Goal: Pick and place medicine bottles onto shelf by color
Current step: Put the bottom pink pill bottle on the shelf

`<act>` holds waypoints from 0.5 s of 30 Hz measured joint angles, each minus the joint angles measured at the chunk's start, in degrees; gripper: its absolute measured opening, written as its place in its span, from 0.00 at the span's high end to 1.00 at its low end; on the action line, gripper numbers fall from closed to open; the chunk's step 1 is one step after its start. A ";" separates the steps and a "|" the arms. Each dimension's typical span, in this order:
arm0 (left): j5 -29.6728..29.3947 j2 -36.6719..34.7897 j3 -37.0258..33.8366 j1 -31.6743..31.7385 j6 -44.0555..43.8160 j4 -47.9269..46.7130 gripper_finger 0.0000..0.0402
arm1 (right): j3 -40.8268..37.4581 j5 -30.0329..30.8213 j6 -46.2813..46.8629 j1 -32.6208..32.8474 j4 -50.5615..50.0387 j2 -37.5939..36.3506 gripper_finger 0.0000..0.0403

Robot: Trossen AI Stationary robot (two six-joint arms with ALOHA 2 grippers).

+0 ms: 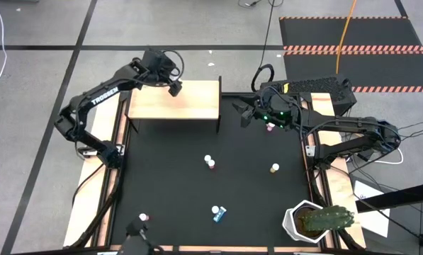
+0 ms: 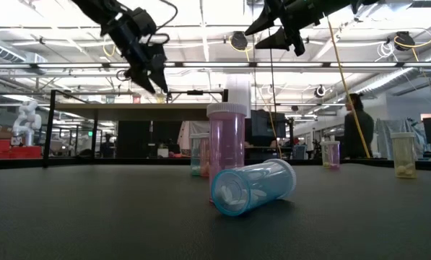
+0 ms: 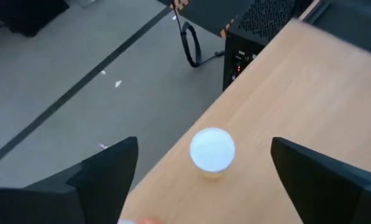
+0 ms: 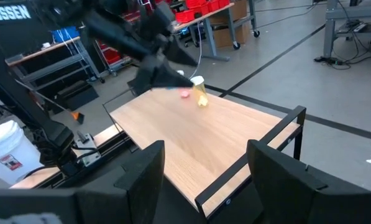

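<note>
Nearest the front edge of the black surface [image 1: 168, 177], a pink bottle [image 1: 144, 218] stood alone near the left corner, and a blue bottle [image 1: 219, 213] lay on its side further right, its white cap [image 2: 228, 199] facing away from the low camera. A white pot with a cactus [image 1: 317, 221] sat at the front right corner, no part of the job. Further in, near the middle, another pink bottle [image 1: 210, 163] stood with what looked like a second bottle close behind it, though the overhead view could not settle that. A yellow bottle [image 1: 274, 168] stood off to the right. One more pink bottle [image 1: 270, 127] stood just beside the right gripper [image 1: 245, 113], which hovered above the surface near the shelf's right end with its fingers apart and nothing between them.

Farthest back, the shelf [image 1: 197, 103] carried a yellow bottle [image 3: 212, 151] near its far left corner; the left gripper [image 3: 201, 171] hung right over it, fingers [image 3: 110, 174] wide open on either side and not touching it. A pink object [image 4: 185, 94] showed next to it in the right wrist view, probably a second bottle already placed.

By that reckoning the sorting was only begun: one or two bottles shelved, at least five waiting on the surface.
</note>
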 joint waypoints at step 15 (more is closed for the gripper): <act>-0.44 -6.81 16.02 -9.79 -9.88 -15.61 0.12 | 0.00 -9.78 3.46 1.76 -2.34 0.00 0.44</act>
